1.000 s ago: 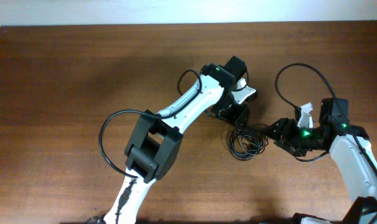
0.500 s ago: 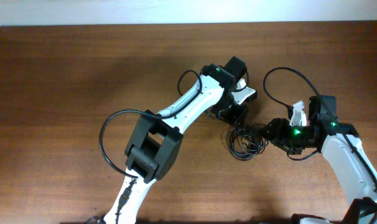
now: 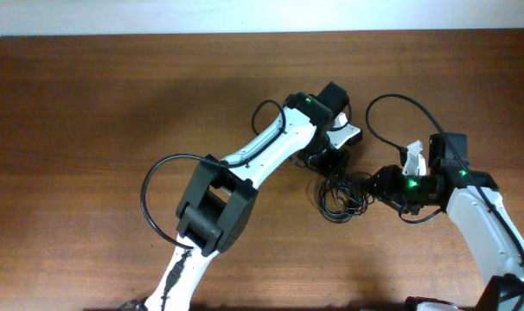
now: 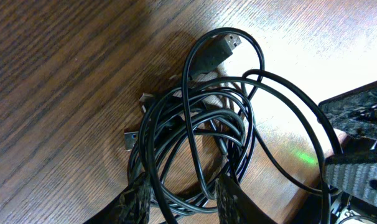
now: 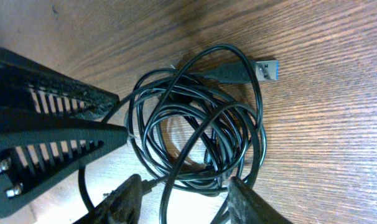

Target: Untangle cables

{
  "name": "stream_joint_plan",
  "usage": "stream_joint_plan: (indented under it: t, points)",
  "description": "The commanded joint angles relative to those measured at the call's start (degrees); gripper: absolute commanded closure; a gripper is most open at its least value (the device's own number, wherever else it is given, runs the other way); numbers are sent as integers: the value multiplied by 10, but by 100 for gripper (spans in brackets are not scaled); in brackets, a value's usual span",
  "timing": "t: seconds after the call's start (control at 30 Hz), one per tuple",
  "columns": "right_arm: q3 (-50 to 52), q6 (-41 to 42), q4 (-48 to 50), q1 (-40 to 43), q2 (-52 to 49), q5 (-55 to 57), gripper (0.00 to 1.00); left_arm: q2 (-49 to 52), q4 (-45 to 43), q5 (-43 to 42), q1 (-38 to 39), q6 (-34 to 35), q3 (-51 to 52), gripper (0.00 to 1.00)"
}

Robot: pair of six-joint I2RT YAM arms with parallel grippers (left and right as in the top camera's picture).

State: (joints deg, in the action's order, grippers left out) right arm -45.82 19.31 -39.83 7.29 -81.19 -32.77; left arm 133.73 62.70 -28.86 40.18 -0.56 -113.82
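The cables (image 3: 341,197) are lying as a roundish coil of thin, glossy black loops on the wood-grain table (image 3: 89,104). One flat, metal-tipped plug (image 5: 266,68) is pointing outward from the coil. My left end effector (image 4: 185,200) and right end effector (image 5: 188,199) are standing partly open, straddling loose strands

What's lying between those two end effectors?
A tangled bundle of thin black cables lies between the left end effector and the right end effector. The overhead view shows this best.
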Motion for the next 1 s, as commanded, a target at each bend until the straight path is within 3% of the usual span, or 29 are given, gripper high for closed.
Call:
stream_joint_plan:
  t: [0.0,0.2,0.33,0.4,0.47,0.5,0.67,0.77,0.83,0.93,0.97]
  points:
    - [25,-2,19,-6,1,5,59,4,-5,2,2,-1,4,65]
    - [53,9,58,-6,1,1,62,4,-5,2,2,-1,4,65]
    - [53,-18,76,-6,1,1,96,4,-5,38,1,-1,4,73]
    - [48,-20,81,-1,2,-3,96,4,5,84,-3,-1,4,81]
    - [7,-31,33,10,17,-10,96,4,42,127,-21,-3,4,97]
    - [-12,-31,11,11,25,-7,96,4,56,133,-31,-3,4,100]
    - [-190,-56,-184,10,67,136,96,-17,122,132,-101,-3,4,100]
    - [-299,-72,-266,10,74,174,96,-106,118,114,-134,-3,4,100]
    - [-366,-76,-285,9,74,140,96,-168,99,102,-141,-2,4,100]
    - [-446,-144,-268,9,74,-142,96,-242,85,102,-141,0,4,98]
    - [-454,-149,-249,9,74,-232,96,-248,85,102,-142,3,4,88]
